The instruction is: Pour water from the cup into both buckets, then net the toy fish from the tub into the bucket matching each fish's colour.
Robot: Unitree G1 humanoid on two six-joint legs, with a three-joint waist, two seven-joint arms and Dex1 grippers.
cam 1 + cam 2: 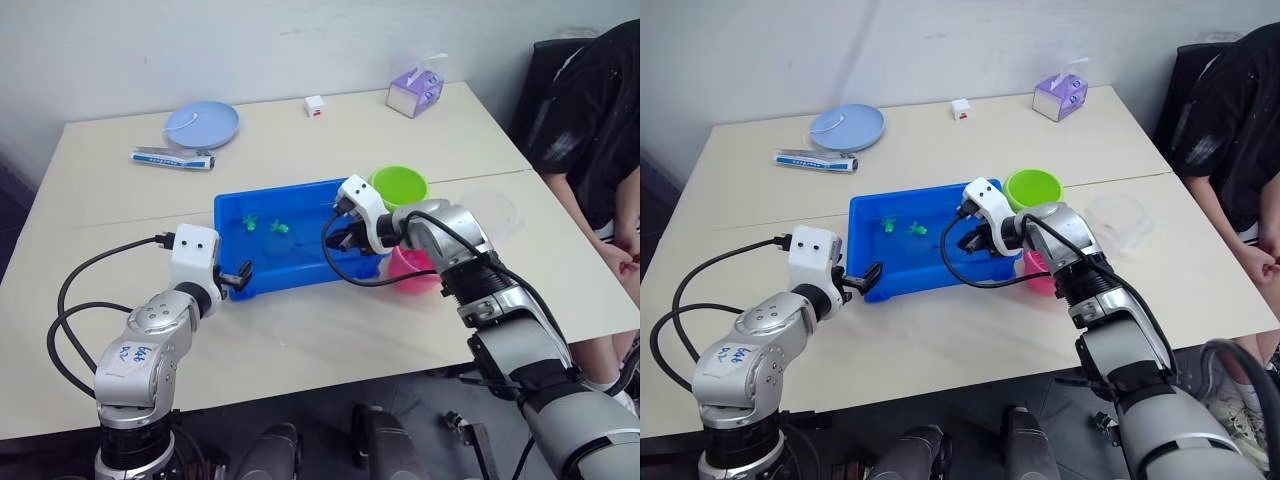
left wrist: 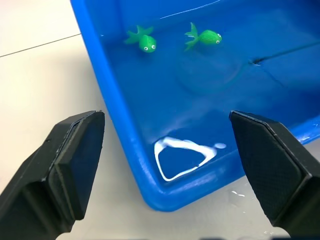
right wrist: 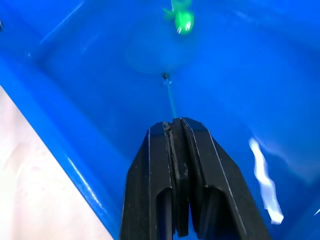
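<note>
The blue tub (image 1: 232, 212) holds water and two green toy fish (image 2: 145, 42) (image 2: 206, 37) near its far left part. My right gripper (image 3: 175, 125) is shut on the thin handle of the net (image 3: 171, 100), whose hoop lies under the water just short of one green fish (image 3: 183, 18). At the tub's near left corner my left gripper (image 1: 237, 278) stands open, straddling the rim with nothing held. The lime green bucket (image 1: 398, 185) and the pink bucket (image 1: 412, 270) stand right of the tub. Further right sits the clear cup (image 1: 1118, 218).
A pale-blue plate (image 1: 202, 123), a tube (image 1: 172, 158), a small white cube (image 1: 315, 105) and a tissue box (image 1: 415, 92) lie at the table's far side. A person (image 1: 590, 120) sits at the right edge. Drops of water lie by the tub's near corner.
</note>
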